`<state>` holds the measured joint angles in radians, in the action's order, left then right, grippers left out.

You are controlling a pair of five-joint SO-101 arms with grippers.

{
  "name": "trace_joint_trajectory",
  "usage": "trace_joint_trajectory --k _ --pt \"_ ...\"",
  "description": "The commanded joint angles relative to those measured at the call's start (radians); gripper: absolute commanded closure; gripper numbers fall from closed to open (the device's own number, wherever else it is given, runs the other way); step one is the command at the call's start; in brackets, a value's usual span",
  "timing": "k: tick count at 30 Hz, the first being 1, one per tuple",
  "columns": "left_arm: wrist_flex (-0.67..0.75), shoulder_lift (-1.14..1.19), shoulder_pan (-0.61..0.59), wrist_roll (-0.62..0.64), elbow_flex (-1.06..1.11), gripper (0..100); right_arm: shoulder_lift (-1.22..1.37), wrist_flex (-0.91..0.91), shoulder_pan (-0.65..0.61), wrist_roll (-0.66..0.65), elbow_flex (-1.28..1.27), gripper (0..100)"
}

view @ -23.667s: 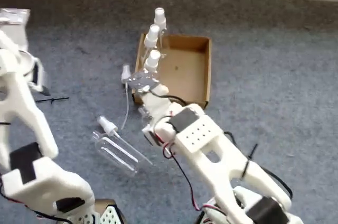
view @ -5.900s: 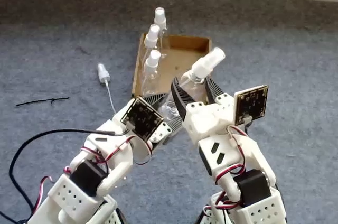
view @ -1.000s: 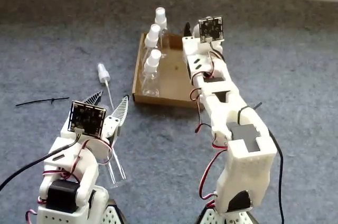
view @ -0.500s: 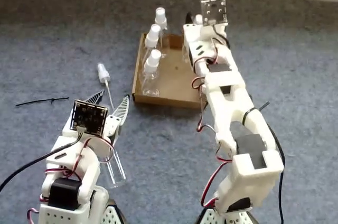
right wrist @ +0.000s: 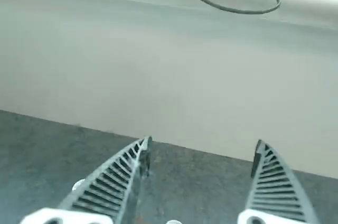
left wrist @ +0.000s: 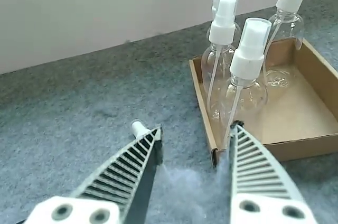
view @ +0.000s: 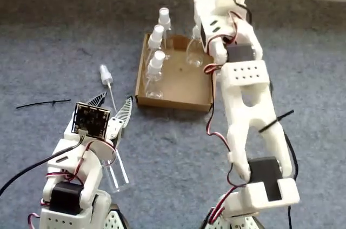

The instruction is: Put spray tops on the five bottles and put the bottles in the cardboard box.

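Bottles [view: 154, 76]: four capped ones are standing inside the cardboard box [view: 174, 101]; fifth bottle [view: 117, 176] is lying well short of the box, spray top [view: 106, 74] lying beside the box. Left tool [left wrist: 196, 129] and right tool [right wrist: 203, 143] are both part open, holding nothing. Risk: round clear bottle rolling away under a pinch.
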<state>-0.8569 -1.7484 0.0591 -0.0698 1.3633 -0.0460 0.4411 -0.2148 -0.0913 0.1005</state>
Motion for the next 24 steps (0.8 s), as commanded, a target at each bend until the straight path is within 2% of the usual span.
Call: trace_joint_trajectory --k 1,5,8,15,19,24 --pt "0.041 0.005 -0.087 0.006 -0.047 81 -0.108 0.240 -0.022 -0.008 0.120 74.7" --pt "0.021 0.125 -0.220 0.009 -0.237 81 -0.183 0.460 -0.096 -0.014 0.140 81.5" --pt "-0.049 0.361 -0.280 0.008 -0.440 81 -0.249 0.567 -0.189 -0.014 0.137 86.1" --pt "-0.399 0.978 -0.487 0.002 -1.115 81 -0.300 0.874 -0.507 0.000 0.053 86.8" --pt "-0.580 1.273 -0.613 -0.006 -1.495 81 -0.300 0.816 -0.674 0.140 -0.130 84.8" --pt "-0.680 1.570 -0.796 -0.152 -1.831 81 -0.300 0.639 -0.811 0.147 -0.340 77.2"
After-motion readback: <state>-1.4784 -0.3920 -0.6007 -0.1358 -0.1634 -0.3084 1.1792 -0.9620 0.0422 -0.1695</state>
